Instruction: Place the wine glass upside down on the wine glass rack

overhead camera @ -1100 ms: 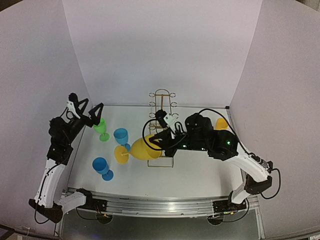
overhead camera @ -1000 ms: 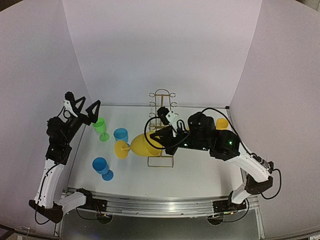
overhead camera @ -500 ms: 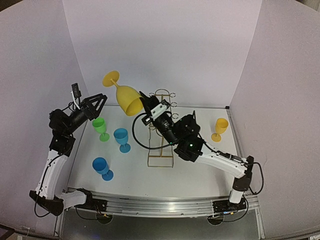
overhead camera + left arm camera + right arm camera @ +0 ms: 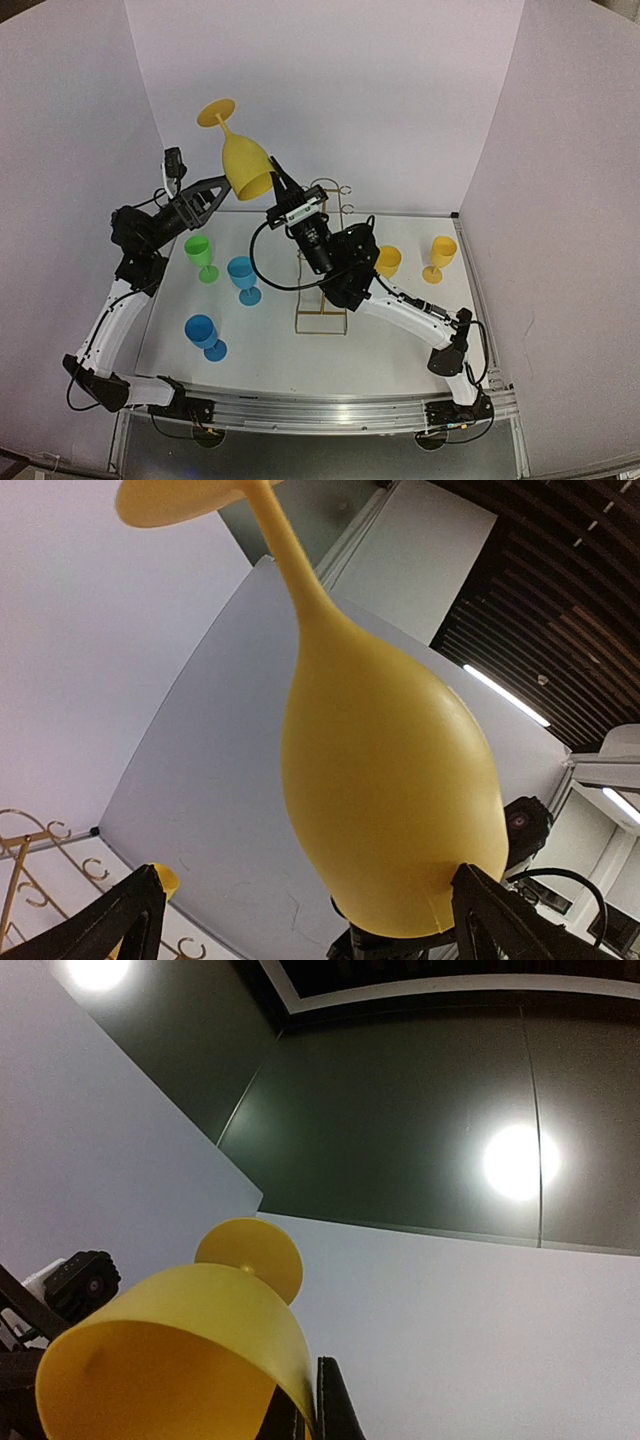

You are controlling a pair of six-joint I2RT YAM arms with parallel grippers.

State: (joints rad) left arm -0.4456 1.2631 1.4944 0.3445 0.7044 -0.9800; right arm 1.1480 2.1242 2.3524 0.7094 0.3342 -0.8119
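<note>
A large yellow wine glass [image 4: 246, 162] hangs upside down high above the table's back left, its foot [image 4: 217, 111] uppermost. My right gripper [image 4: 277, 184] is shut on the rim, one finger inside the bowl and one outside [image 4: 333, 1405]. The left gripper [image 4: 222, 190] is open, its two dark fingers [image 4: 505, 920] on either side of the bowl's lower part [image 4: 390, 780]. I cannot tell whether they touch it. The gold wire wine glass rack [image 4: 331, 189] stands on the table behind my right arm, partly hidden. A strip of it shows in the left wrist view [image 4: 18, 875].
On the table's left stand a green glass [image 4: 203, 256] and two blue glasses [image 4: 243, 278] [image 4: 204, 336]. Two small yellow glasses [image 4: 388, 262] [image 4: 439, 256] stand to the right of the rack. White walls enclose the table on three sides.
The right arm has lifted the yellow glass from low beside the rack's base to high up at the back left, foot up. The left gripper has risen to the bowl.
</note>
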